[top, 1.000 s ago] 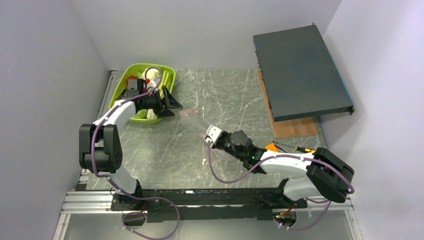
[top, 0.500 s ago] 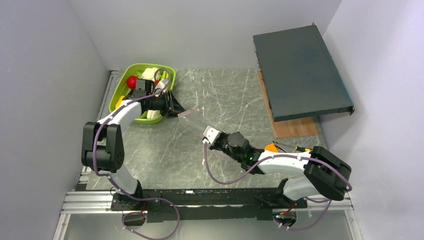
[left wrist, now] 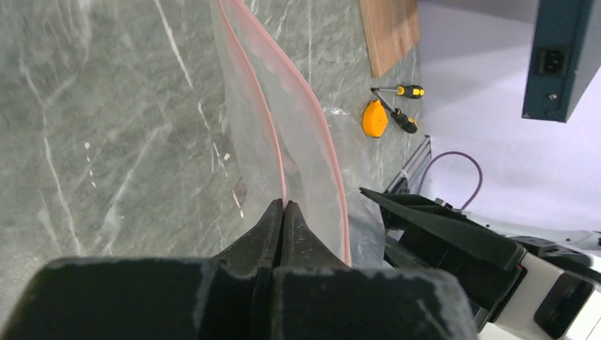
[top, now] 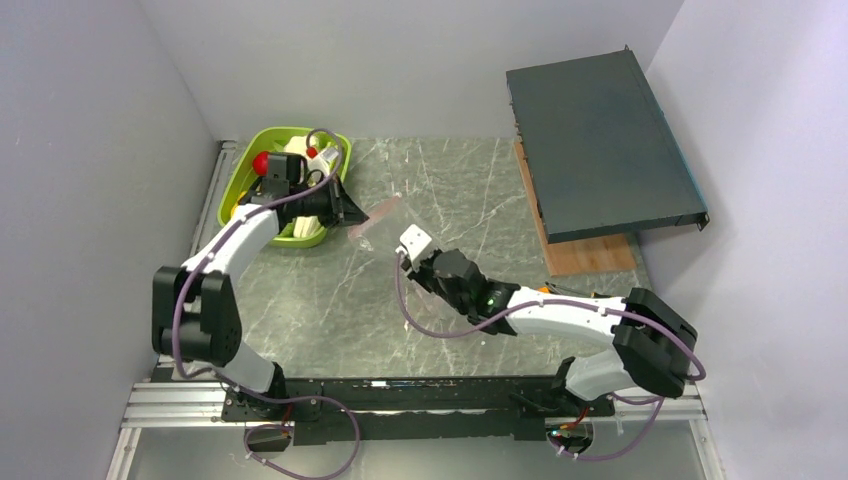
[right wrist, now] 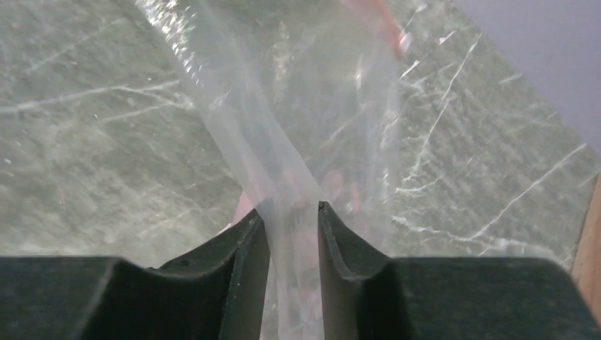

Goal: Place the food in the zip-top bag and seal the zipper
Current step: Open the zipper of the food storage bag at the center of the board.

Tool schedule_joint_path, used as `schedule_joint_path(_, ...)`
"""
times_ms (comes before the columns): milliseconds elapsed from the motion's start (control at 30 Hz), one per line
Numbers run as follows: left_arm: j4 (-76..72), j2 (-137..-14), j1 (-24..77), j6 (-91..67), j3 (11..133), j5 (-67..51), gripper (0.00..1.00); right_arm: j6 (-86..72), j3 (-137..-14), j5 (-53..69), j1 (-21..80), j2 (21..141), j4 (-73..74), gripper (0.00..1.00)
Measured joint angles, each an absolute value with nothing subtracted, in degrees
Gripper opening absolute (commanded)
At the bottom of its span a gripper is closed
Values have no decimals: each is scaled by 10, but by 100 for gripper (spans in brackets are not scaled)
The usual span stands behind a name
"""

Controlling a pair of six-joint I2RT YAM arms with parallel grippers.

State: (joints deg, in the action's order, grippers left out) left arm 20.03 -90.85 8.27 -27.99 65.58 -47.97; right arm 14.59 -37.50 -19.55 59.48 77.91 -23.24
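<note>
- Fingers of the left gripper (left wrist: 283, 207) are pinched tight on the zipper (left wrist: 249, 85), holding one lip of the mouth.
- right gripper (right wrist: 292, 212) has its fingers parted, with bag film running loose between them, so not really gripping imo.
- zip-top bag (top: 386, 226) stretches between the two grippers, mouth end at the left one.
- food (top: 261, 162) sits in the green tray (top: 233, 185) just behind the left gripper, so the left arm's way nearer.
</note>
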Motion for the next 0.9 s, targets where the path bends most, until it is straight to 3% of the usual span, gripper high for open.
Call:
schedule_joint_path(167,189,-813,102,-250,655,-431,0,27,-494,-184,595,794,-90,72)
schedule_joint_path(367,159,-736,125,-227,640,-388,0,-94,-557,-134,595,788,-12,99)
schedule_joint_path(667,143,-685,153,-202,608,-333,0,-352,-712,-229,584,799,150,99)
schedule_joint_path(900,140,-659,180,-182,607,-310,0,-436,-842,-267,546,849,223,92)
